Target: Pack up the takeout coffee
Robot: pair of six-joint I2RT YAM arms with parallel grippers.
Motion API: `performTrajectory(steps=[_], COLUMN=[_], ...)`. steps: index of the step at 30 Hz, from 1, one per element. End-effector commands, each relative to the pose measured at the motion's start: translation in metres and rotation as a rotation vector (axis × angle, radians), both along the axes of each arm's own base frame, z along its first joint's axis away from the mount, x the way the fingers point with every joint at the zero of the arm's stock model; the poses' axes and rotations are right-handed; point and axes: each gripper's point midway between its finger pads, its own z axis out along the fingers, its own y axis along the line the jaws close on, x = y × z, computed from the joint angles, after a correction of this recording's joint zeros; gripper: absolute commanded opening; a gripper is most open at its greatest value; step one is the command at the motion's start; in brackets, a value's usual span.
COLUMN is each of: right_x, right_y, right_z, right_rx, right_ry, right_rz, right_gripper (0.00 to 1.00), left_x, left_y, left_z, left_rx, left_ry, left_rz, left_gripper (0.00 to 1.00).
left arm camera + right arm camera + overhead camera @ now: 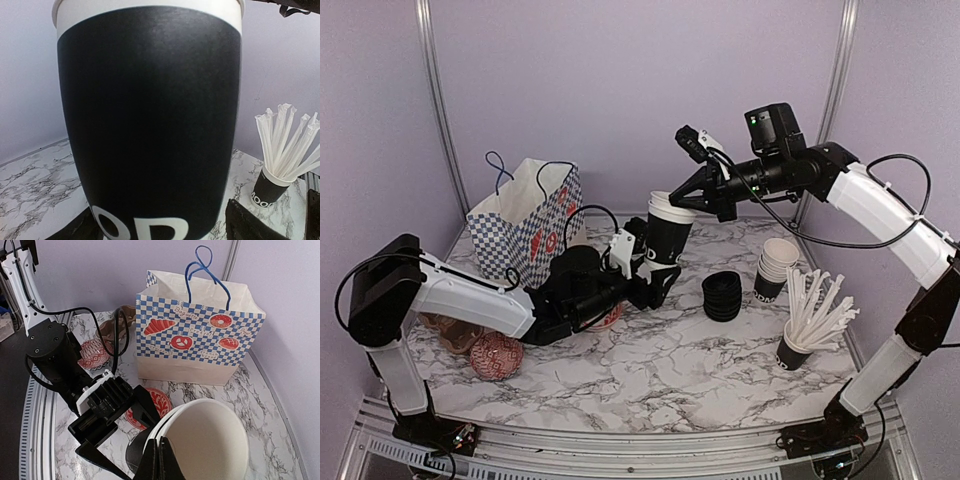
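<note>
The top view alone shows both arms meeting at the centre of the frame. There the cup [670, 238] hangs above the marble table [650, 380], between the left gripper [658, 266] below and the right gripper [672, 200] at its rim. To its right are a stack of black lids [722, 296], a stack of cups [775, 268] and a cup of straws [807, 335]. A checked bag [525, 225] stands at upper left and a red bowl [497, 355] lies at lower left.

The left wrist view is almost filled by the cup's matte black wall, with a white band at the top and white lettering cut off at the bottom edge.

Only the right wrist view looks into the cup, at lower right. Its inside is cream, and a second rim is nested close against the first. The right fingers are pressed together on the near rim and appear to pinch it. The left jaws stand spread wide on either side of the cup's base. Whether they press it cannot be told.
</note>
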Motion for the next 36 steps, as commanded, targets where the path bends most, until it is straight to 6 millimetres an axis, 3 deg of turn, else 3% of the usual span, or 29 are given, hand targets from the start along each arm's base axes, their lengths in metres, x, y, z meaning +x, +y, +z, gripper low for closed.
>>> performTrajectory(steps=[1,12,13,16,19,27,36], right_x=[-0.012,-0.004,-0.001,0.005,0.0,-0.038,-0.056], right_y=[-0.001,-0.005,-0.007,-0.018,-0.028,-0.034,-0.017], right_z=[0.018,0.019,0.022,0.019,0.005,-0.05,-0.066], right_rx=[0.039,0.022,0.01,-0.074,-0.161,-0.285,-0.304], right_ry=[-0.011,-0.026,-0.039,-0.076,-0.093,0.075,0.08], right_rz=[0.028,-0.019,-0.04,-0.07,-0.048,0.142,0.214], right_gripper=[0.0,0.0,0.04,0.36,0.45,0.45,0.43], left_x=[0.008,0.008,0.006,-0.004,-0.015,-0.039,-0.046], left_y=[-0.005,-0.002,-0.001,0.007,0.017,0.042,0.04], left_z=[0.017,0.014,0.012,0.004,-0.011,-0.036,-0.039], left_rx=[-0.062,-0.048,-0.042,-0.004,0.062,0.243,0.32], left_ry=[-0.017,-0.018,-0.014,0.011,0.037,0.034,0.014], left_rz=[-0.011,-0.019,-0.027,-0.05,-0.075,-0.123,-0.161], left_gripper=[0.8,0.66,0.65,0.64,0.64,0.63,0.63])
